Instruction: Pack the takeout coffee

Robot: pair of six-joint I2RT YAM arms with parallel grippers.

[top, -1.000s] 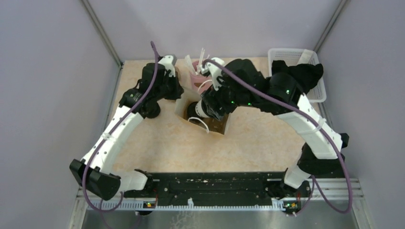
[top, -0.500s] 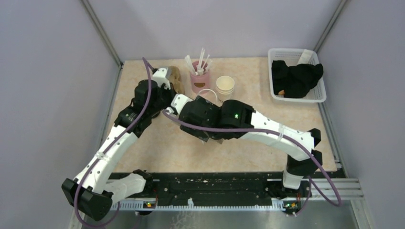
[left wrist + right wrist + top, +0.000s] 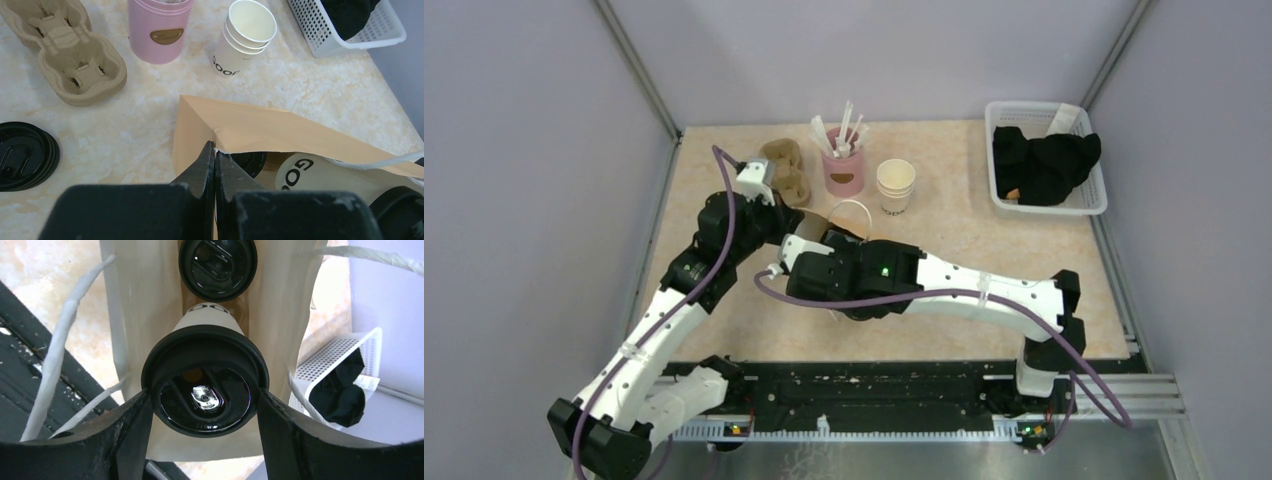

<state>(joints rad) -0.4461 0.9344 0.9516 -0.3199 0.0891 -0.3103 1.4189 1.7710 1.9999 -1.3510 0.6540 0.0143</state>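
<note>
A tan paper bag (image 3: 260, 127) with white cord handles stands open on the table. My left gripper (image 3: 215, 150) is shut on its rim at a corner. Inside the bag, my right gripper (image 3: 202, 395) is shut on one takeout coffee (image 3: 205, 385), a white cup with a black lid, with a finger against each side of the lid. Its lettered side (image 3: 320, 172) shows in the left wrist view. The second takeout coffee (image 3: 218, 267) stands deeper in the bag, only its black lid showing. From above, the right arm (image 3: 894, 275) covers most of the bag.
A pulp cup carrier (image 3: 784, 165), a pink cup of stir sticks (image 3: 844, 170) and a stack of lidless paper cups (image 3: 895, 185) stand at the back. Loose black lids (image 3: 25, 155) lie left of the bag. A white basket (image 3: 1089, 205) holding black cloth sits far right.
Both arms have drawn back toward the near side. The right arm now lies low across the middle over the bag, and the carrier, pink cup and cup stack have come into view.
</note>
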